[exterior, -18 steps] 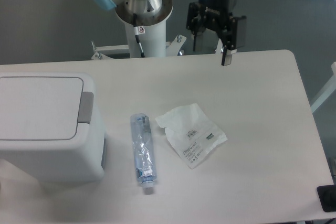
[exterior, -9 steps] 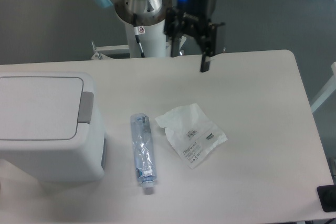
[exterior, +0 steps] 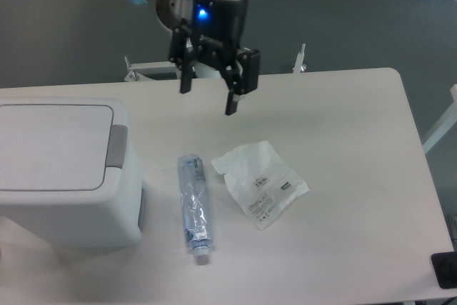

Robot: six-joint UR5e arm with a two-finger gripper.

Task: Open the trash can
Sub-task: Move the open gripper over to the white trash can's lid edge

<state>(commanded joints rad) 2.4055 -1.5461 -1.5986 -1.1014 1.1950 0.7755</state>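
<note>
With your gripper (exterior: 208, 102) jaws spread apart and empty, press the grey push-button tab (exterior: 117, 146) of the large boxy white plastic trash can (exterior: 64, 176), below-left of them; it likely feels rigid and springy.

Table (exterior: 357, 248): white top with rounded corners, standing on a grey floor.
Trash can (exterior: 64, 173): large white bin at the table's left side, flat lid down, grey tab on the lid's right edge.
Crushed bottle (exterior: 195, 205): clear plastic, lying lengthwise just right of the bin, apart from it, cap end toward the near edge.
Plastic wrapper (exterior: 260, 182): crumpled, printed, lying flat just right of the bottle, near the table's middle.
</note>
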